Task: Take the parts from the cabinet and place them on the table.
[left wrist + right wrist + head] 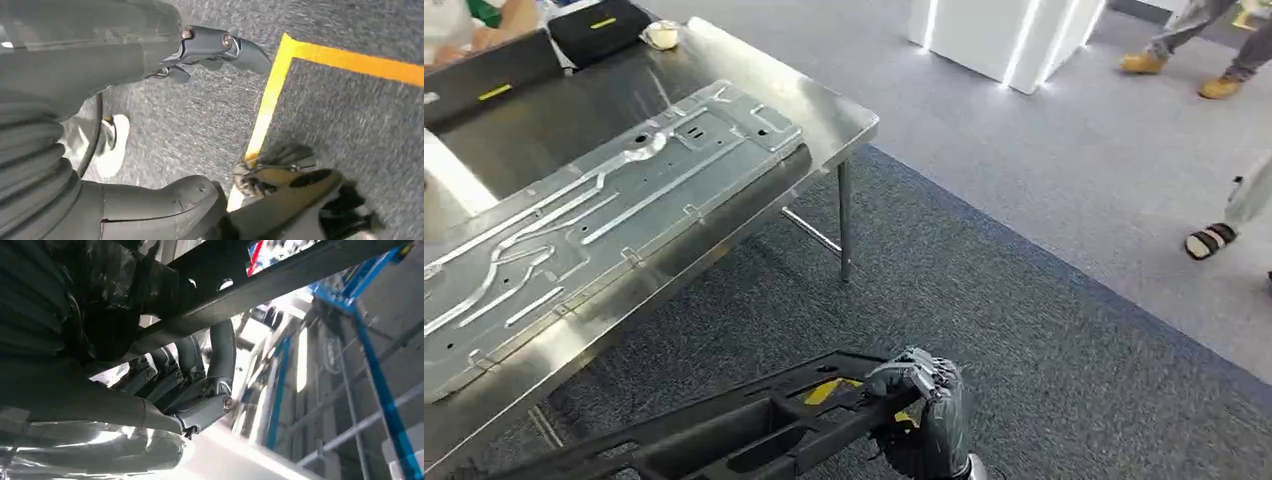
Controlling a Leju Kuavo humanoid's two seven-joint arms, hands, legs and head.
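Note:
A long black plastic part (754,425) hangs low over the carpet, just off the near side of the steel table (844,125). My right hand (924,405) grips its right end, fingers wrapped over the top. In the right wrist view the fingers (200,370) curl around the black part (280,285). A large stamped silver metal panel (604,215) lies flat on the table. My left hand (90,65) hangs over the grey carpet with thumb and fingers apart and nothing between them.
Black cases (599,28) and a white roll (661,35) sit at the table's far end. The table leg (845,225) stands near the corner. A lit white cabinet (1004,35) and people's feet (1184,60) are farther right. Yellow tape (350,60) marks the carpet.

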